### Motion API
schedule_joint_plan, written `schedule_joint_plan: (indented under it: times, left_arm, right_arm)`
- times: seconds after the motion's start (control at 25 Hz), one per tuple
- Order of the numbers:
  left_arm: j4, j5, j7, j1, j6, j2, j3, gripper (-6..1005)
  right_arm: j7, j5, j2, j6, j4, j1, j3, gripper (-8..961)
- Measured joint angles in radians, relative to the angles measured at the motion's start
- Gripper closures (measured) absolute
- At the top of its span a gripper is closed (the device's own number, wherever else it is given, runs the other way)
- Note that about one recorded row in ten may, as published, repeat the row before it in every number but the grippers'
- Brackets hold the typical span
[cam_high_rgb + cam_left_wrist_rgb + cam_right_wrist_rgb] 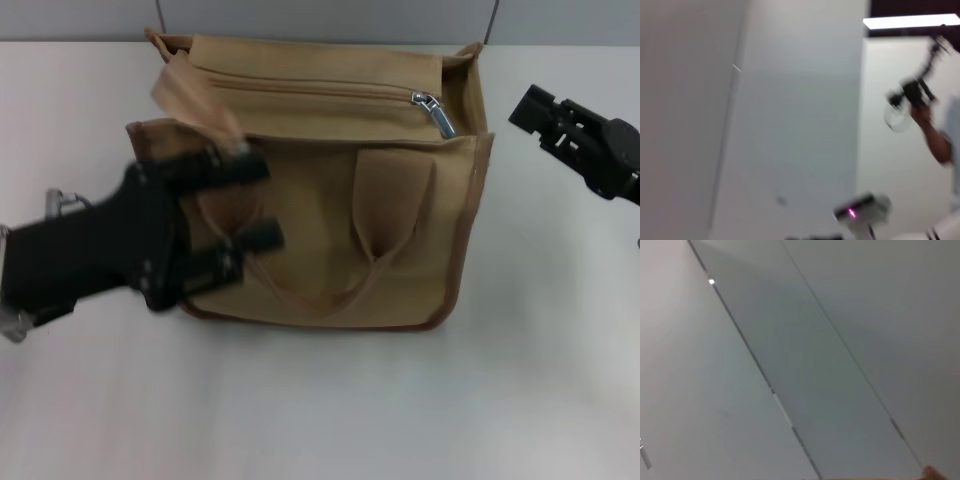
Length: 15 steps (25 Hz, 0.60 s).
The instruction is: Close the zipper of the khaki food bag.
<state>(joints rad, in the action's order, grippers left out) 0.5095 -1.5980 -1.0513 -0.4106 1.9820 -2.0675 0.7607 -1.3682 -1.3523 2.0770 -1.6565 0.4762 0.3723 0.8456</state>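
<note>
The khaki food bag [400, 230] lies on the white table in the head view, its brown-tan handles [385, 255] on the face turned toward me. The zipper [330, 90] runs along its top, and the silver pull tab [438, 115] sits at the right end. My left gripper [248, 205] is open over the bag's left front, its fingers [232, 165] spread and blurred. A blurred khaki strap [195, 95] rises just above the upper finger. My right gripper [535, 108] hangs right of the bag, apart from it. Only the right wrist view shows a sliver of the bag.
The white table [320, 410] stretches in front of the bag and to both sides. A grey wall [320, 20] stands right behind the bag. The wrist views show mostly walls and ceiling; a person's arm [935, 140] shows far off in the left wrist view.
</note>
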Motion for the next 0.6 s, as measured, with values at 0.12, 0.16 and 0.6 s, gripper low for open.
schedule_joint_plan:
  times: [0.12,0.16,0.6]
  left_arm:
    - [0.027,0.000,0.014,0.015,-0.003,0.000,0.039,419]
    - [0.040,-0.001,0.027,0.026,-0.005,-0.001,0.061,412]
    - [0.064,-0.091,0.132,0.156,-0.049,0.002,0.092,378]
  right_arm:
    - [0.070,-0.032,-0.002,-0.074,0.004,0.003,0.001,542]
    - [0.113,-0.050,-0.003,-0.122,0.004,0.005,0.001,534]
    - [0.356,-0.203,0.001,-0.226,0.008,-0.011,-0.002,366]
